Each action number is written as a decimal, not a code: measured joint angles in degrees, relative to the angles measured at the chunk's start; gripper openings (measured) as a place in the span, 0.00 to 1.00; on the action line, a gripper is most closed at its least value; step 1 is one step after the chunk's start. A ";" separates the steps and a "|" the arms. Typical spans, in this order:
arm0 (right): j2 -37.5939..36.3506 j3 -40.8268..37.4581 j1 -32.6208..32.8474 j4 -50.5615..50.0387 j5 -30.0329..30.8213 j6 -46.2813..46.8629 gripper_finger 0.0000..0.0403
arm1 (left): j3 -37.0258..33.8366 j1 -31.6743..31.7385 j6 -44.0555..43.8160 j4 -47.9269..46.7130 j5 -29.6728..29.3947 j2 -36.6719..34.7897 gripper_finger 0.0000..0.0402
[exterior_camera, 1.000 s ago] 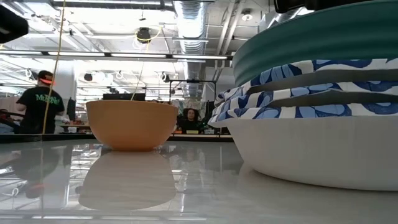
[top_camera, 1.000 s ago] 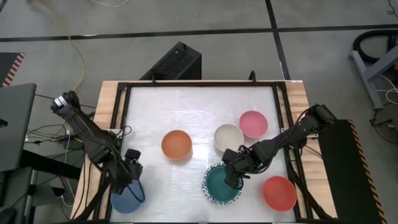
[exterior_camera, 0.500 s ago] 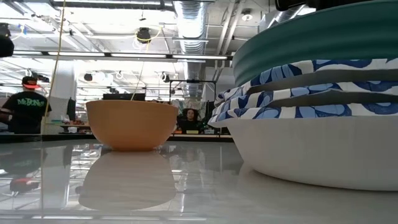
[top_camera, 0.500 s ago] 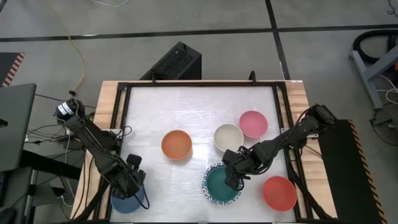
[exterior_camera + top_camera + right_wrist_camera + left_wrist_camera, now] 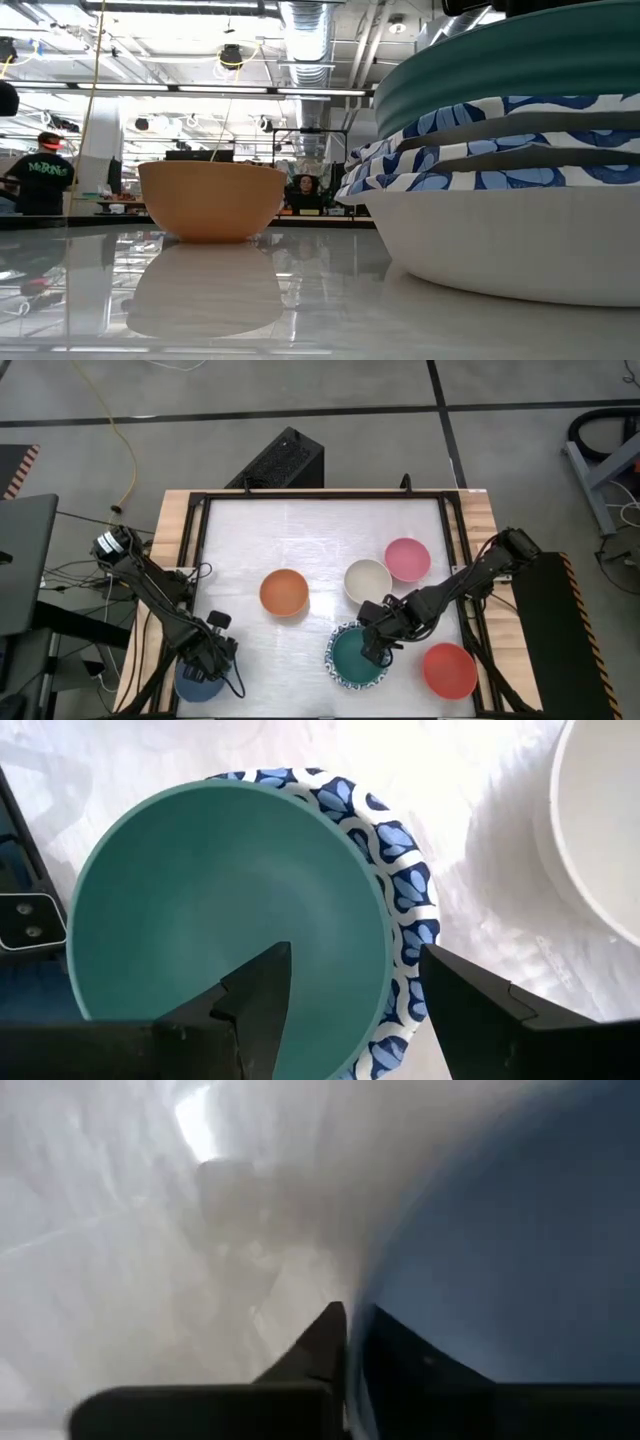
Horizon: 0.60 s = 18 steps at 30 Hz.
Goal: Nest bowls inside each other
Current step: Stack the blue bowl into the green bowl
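Note:
A blue bowl (image 5: 196, 686) sits on the table at the near left corner, and my left gripper (image 5: 207, 658) is shut on it from above. A green bowl (image 5: 352, 658) lies nested on top of a stack of white bowls with blue patterned rims (image 5: 480, 150), near the front right. My right gripper (image 5: 350, 990) hangs open over that stack, with one finger above the green bowl's hollow and one outside its rim. Orange (image 5: 284, 592), cream (image 5: 367, 580), pink (image 5: 407, 559) and red (image 5: 449, 670) bowls stand singly on the table. My left gripper pinches the blue bowl's rim (image 5: 362, 1295), with one finger (image 5: 410, 1365) inside the bowl and the other finger (image 5: 318, 1348) outside its wall. The fingers point down from above. The bowl stands upright on the table.
A black frame (image 5: 195, 560) borders the white table top. A black box (image 5: 280, 460) stands beyond the far edge. In the low view, people are in the room behind the table. Bare table lies between the orange bowl and the far edge.
My left gripper has come down and toward the table's near edge, onto the blue bowl's rim. The bowls stay where they were.

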 joint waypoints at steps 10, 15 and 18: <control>0.00 0.00 -0.02 -0.05 5.55 0.40 0.59 | -0.45 -0.09 -4.29 -0.67 -9.09 -0.12 0.01; 0.00 0.00 0.00 -0.20 9.19 0.56 0.59 | 1.53 -0.06 -7.25 -5.26 -19.22 -0.07 0.01; 0.00 0.00 -0.03 -0.18 11.52 0.59 0.59 | 4.13 -0.02 -9.00 -9.39 -26.04 0.04 0.00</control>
